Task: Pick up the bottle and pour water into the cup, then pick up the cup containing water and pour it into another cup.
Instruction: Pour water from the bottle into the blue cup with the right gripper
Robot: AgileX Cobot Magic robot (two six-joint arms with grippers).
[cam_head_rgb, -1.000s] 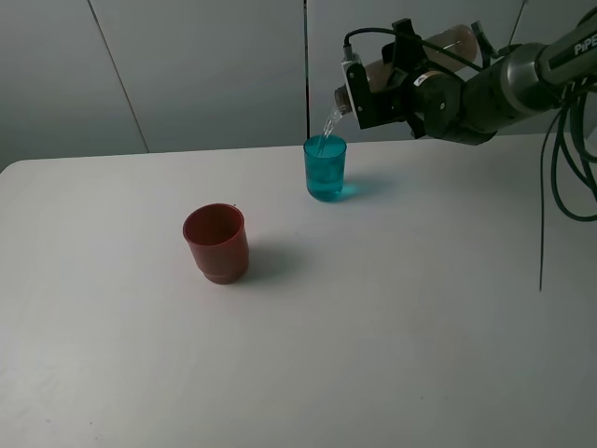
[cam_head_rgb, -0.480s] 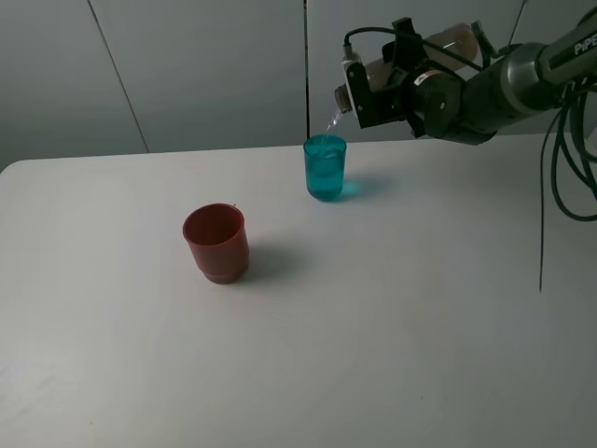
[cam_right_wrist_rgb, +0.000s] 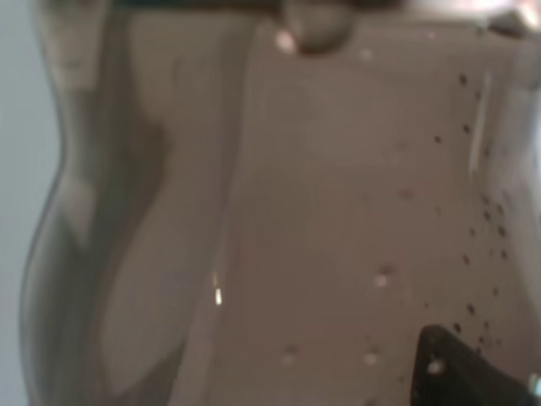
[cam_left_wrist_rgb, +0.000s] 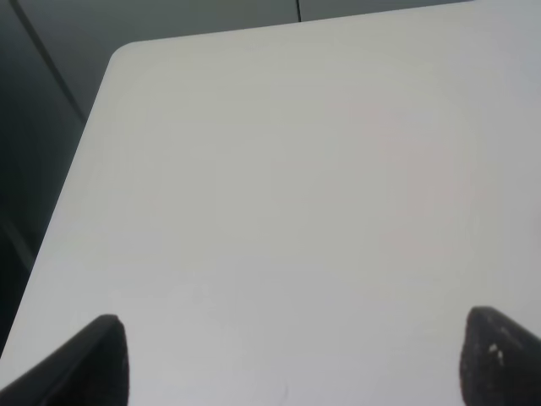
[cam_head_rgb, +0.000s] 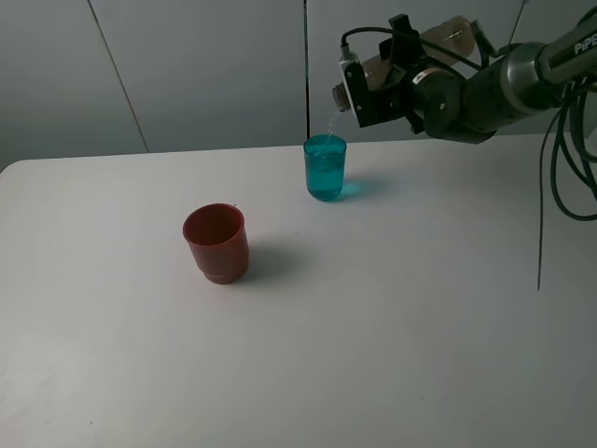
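Note:
My right gripper point(cam_head_rgb: 396, 79) is shut on the bottle point(cam_head_rgb: 446, 37) and holds it tilted almost flat, its neck just above and to the right of the teal cup point(cam_head_rgb: 325, 168). A thin stream of water point(cam_head_rgb: 330, 122) runs from the neck into the cup, which is nearly full. The bottle's wet clear wall point(cam_right_wrist_rgb: 296, 211) fills the right wrist view, with one dark fingertip point(cam_right_wrist_rgb: 461, 368) at a corner. The red cup point(cam_head_rgb: 216, 243) stands upright and apart, nearer and to the left. My left gripper point(cam_left_wrist_rgb: 300, 372) is open and empty over bare table; it is out of the exterior view.
The white table point(cam_head_rgb: 373, 317) carries only the two cups. Its rounded corner and edge point(cam_left_wrist_rgb: 114, 63) show in the left wrist view. Black cables point(cam_head_rgb: 560, 168) hang at the right. A grey wall stands behind the table.
The water stream has thinned from a thick pour to a trickle. The right gripper with the bottle has risen slightly. The cups have not moved.

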